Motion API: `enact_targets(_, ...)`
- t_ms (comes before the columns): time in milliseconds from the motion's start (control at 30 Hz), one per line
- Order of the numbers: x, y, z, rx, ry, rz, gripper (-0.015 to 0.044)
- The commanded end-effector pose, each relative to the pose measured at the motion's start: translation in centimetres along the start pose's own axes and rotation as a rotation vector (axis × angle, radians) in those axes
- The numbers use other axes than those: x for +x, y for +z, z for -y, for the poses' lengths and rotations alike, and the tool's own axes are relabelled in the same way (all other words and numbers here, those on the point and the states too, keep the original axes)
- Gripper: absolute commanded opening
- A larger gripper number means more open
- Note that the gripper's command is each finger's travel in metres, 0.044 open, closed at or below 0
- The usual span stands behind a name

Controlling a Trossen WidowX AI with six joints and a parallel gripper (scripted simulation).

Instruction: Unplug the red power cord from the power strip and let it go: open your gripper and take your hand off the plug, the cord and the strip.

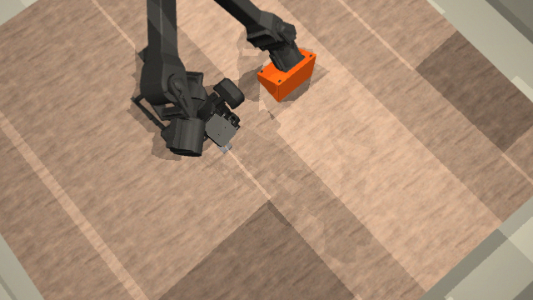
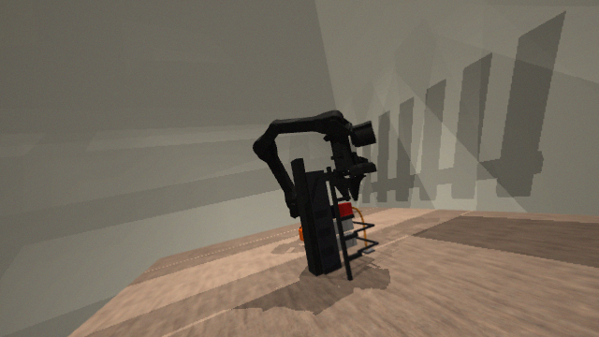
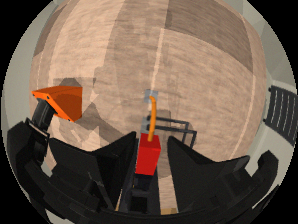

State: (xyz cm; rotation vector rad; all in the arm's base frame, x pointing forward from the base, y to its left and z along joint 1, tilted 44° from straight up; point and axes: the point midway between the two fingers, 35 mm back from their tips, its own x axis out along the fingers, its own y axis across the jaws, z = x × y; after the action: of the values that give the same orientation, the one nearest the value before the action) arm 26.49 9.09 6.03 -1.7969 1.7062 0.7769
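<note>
"Where are you with the plug?"

"Just above it. My gripper [image 1: 221, 130] [image 2: 352, 199] [image 3: 152, 137] is partly spread, with nothing pinched in it. The red plug [image 2: 344, 209] [image 3: 148, 156] shows below, lined up with the gap between my fingers"

"Is it out of the strip?"

"I can't tell. Seen from outside, it sits upon stacked grey shapes [image 2: 347, 225], which I take for the strip, though a dark upright rack [image 2: 323, 220] hides part of them. The orange cord [image 2: 360, 220] [image 3: 153, 112] curves from the plug toward a small grey block [image 1: 225, 147] [image 2: 369, 251] [image 3: 151, 93] on the table"

"So which step is this?"

"I judge it to be the grasp, not yet made, as the plug looks seated. I should keep the fingers astride it, spread wider if its sides look tight, lower straight, then close on the red body and lift"

"And if it's already free?"

"Then no grip is wanted. I'd open fully and rise away from plug, cord and strip"

"What might go wrong?"

"A fingertip could land on top of the plug, or snag the cord on the way"
</note>
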Motion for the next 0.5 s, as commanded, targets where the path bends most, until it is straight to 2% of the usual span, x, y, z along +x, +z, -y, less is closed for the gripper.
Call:
enact_targets(0,0.0,-0.9,0.0,0.001,-0.001,-0.001,0.016)
enact_targets(467,-0.1,-3.1,-0.2,0.0,0.0,-0.004,0.016)
